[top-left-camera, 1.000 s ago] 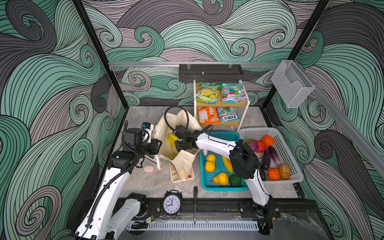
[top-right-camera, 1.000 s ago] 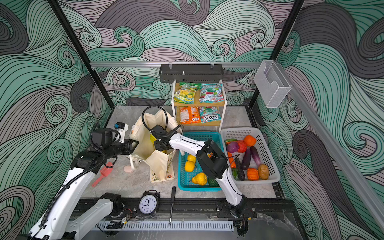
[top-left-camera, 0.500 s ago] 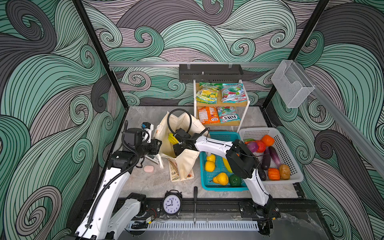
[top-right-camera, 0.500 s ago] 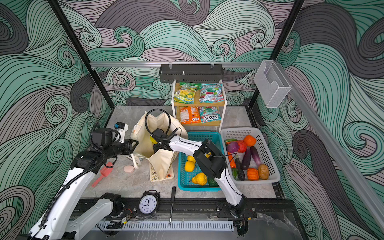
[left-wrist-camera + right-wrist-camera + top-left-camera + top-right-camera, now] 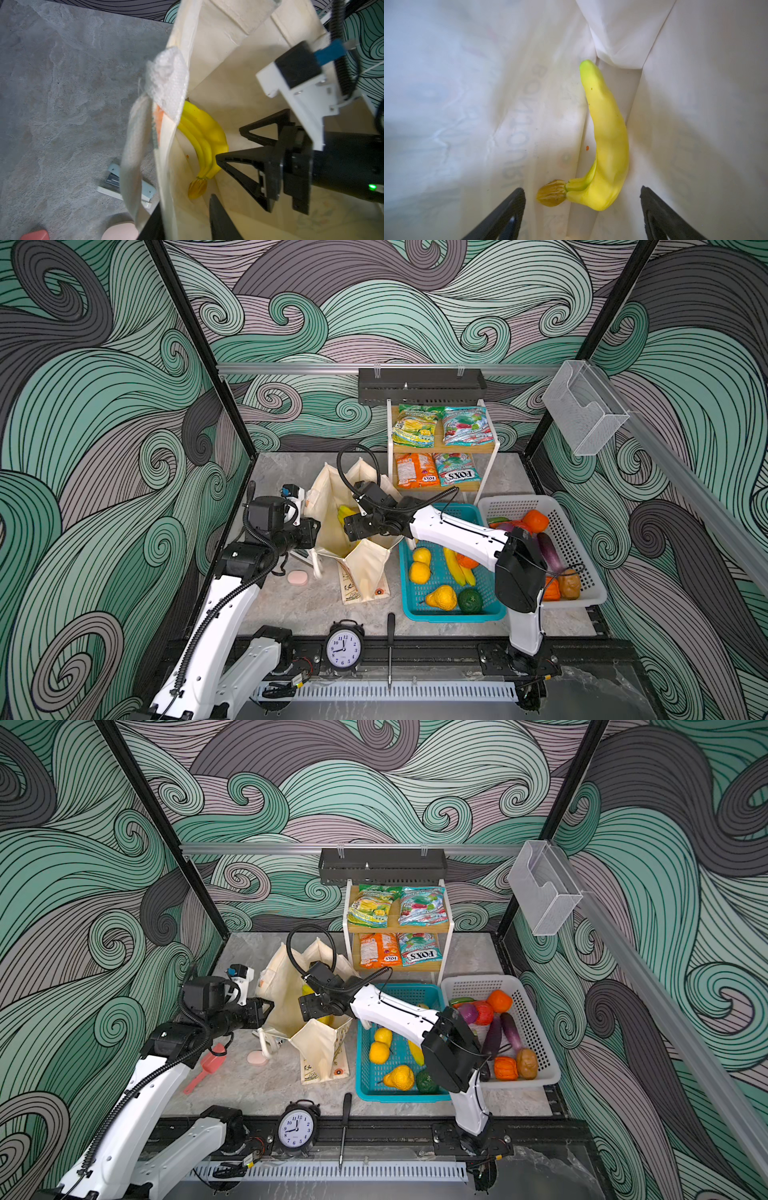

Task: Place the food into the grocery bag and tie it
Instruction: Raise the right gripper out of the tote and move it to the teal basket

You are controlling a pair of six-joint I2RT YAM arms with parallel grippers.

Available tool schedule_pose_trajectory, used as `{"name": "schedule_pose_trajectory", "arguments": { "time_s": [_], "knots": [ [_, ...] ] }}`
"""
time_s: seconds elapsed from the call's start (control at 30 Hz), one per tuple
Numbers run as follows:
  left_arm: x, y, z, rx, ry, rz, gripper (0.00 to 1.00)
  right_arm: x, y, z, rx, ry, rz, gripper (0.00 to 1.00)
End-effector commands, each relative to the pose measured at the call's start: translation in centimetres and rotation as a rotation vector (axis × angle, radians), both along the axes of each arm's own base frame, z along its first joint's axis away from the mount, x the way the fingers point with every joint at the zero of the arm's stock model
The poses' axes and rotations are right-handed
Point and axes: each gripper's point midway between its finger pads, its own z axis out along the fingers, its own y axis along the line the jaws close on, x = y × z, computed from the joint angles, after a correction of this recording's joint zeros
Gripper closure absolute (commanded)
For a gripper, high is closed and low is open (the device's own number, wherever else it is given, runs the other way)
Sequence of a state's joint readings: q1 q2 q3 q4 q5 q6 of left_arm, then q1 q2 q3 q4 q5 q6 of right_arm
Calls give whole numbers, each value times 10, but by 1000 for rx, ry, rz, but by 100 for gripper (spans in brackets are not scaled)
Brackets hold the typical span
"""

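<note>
The cream grocery bag (image 5: 365, 568) (image 5: 320, 1048) stands open at the table's middle. My left gripper (image 5: 311, 531) (image 5: 185, 199) is partly open around its left rim, with the cloth wall (image 5: 166, 166) between the fingers. My right gripper (image 5: 355, 531) (image 5: 581, 189) (image 5: 228, 143) hangs open inside the bag's mouth. Just beyond its fingertips a yellow banana bunch (image 5: 608, 145) (image 5: 203, 133) (image 5: 347, 514) lies free on the bag's floor. More food fills the teal basket (image 5: 453, 616), the white basket (image 5: 582, 597) and the shelf of candy packets (image 5: 436, 431).
A stapler (image 5: 124, 187) and a pink oval (image 5: 298, 577) lie left of the bag, with a red scoop (image 5: 208, 1067) under my left arm. An alarm clock (image 5: 344, 649) and a screwdriver (image 5: 390, 639) sit at the front edge. A white rope handle (image 5: 135, 145) hangs outside the bag.
My right gripper has gone from shut on the banana bunch to open, and the bunch now lies loose in the bag. The left arm has not moved.
</note>
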State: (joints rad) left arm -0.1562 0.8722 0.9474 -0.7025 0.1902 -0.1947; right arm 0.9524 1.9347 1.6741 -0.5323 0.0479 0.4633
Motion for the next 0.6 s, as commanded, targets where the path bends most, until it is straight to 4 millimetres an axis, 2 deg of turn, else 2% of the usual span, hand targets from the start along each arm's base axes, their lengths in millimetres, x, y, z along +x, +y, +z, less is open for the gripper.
{"name": "schedule_pose_trajectory", "arguments": {
  "time_s": [0.0,0.17,0.27,0.4,0.57],
  "knots": [
    [-4,9,1,30,-6,35,65,-3,-17,38,17,-99,-18,12],
    [-3,10,2,32,-9,40,66,-17,-38,87,131,-201,-15,9],
    [-4,13,1,45,-7,50,66,-25,-53,105,162,-242,-15,7],
    [-4,12,2,41,-9,48,66,-32,-73,119,182,-268,-21,4],
    [-4,14,5,45,-18,58,73,-34,-69,115,236,-201,10,7]
  ]
}}
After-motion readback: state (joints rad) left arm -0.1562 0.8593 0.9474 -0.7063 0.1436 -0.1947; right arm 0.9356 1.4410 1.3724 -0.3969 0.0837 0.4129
